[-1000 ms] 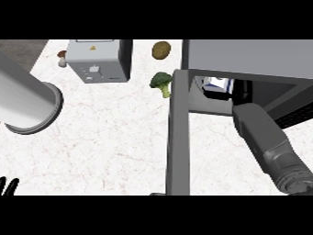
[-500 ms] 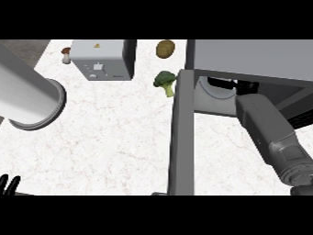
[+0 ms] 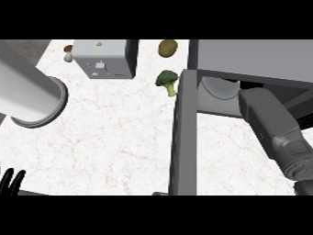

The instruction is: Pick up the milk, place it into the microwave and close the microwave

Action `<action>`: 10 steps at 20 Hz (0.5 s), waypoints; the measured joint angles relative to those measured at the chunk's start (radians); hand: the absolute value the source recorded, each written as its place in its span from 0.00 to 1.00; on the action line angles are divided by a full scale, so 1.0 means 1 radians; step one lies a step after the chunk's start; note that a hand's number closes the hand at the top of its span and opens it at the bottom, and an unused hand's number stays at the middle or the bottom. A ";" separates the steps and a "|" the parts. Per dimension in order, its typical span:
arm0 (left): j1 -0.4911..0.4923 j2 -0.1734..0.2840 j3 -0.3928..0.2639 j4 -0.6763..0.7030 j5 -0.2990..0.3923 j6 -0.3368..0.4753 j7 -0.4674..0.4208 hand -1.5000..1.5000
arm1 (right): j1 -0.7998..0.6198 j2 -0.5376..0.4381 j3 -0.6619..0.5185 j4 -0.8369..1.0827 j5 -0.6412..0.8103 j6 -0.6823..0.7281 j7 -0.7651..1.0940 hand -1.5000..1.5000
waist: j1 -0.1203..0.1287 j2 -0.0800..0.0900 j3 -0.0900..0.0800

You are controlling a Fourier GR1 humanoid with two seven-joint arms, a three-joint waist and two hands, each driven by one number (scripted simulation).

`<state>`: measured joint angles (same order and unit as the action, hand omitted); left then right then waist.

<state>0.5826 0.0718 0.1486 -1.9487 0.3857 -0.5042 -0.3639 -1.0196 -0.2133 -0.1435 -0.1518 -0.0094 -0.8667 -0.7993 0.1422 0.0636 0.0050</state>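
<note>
Microwave (image 3: 260,59) sits far right, its door (image 3: 184,137) swung open and running near-to-far down the middle of the counter (image 3: 118,137). The right forearm (image 3: 277,133) reaches deep into the cavity. A second ago the milk carton showed as a pale shape at the cavity mouth just beyond the arm; now no carton shows there, only the microwave's round turntable plate (image 3: 216,89) and dark interior. Right hand is hidden inside, so its fingers can't be told, nor whether it has let go. Judgement: milk is inside the microwave, out of sight; the placing step looks nearly done, release unconfirmed.

Big grey cylinder (image 3: 19,89) lies at far left. A grey box-like appliance (image 3: 104,57) stands far centre-left, a mushroom (image 3: 69,52) just beside its left side. A potato (image 3: 167,47) lies far, between the appliance and the microwave. Broccoli (image 3: 167,81) lies near the door's far end.

Left hand (image 3: 2,181) rests at the near-left edge, fingers straight up, holding nothing.

Left to do: pull the arm out and swing the door shut. The broccoli's spot looks like a possible snag.
</note>
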 measured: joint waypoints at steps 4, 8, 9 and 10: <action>-0.008 0.007 0.005 0.006 0.000 -0.006 -0.003 0.00 | 0.034 -0.032 0.010 0.058 0.026 -0.089 0.073 0.00 | 0.007 0.014 -0.006; -0.020 0.011 0.002 0.006 -0.006 -0.008 -0.003 0.00 | 0.067 -0.052 0.075 0.101 0.104 -0.198 0.206 0.00 | 0.034 0.022 -0.019; -0.023 0.013 0.002 0.006 -0.007 -0.008 -0.002 0.00 | 0.071 -0.057 0.091 0.107 0.123 -0.216 0.236 0.00 | 0.041 0.023 -0.020; -0.029 0.013 0.002 0.007 -0.007 -0.006 0.000 0.00 | 0.076 -0.057 0.108 0.110 0.142 -0.232 0.265 0.00 | 0.044 0.023 -0.021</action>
<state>0.5537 0.0850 0.1509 -1.9419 0.3785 -0.5105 -0.3643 -0.9436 -0.2698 -0.0358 -0.0414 0.1329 -1.0991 -0.5348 0.1864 0.0867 -0.0163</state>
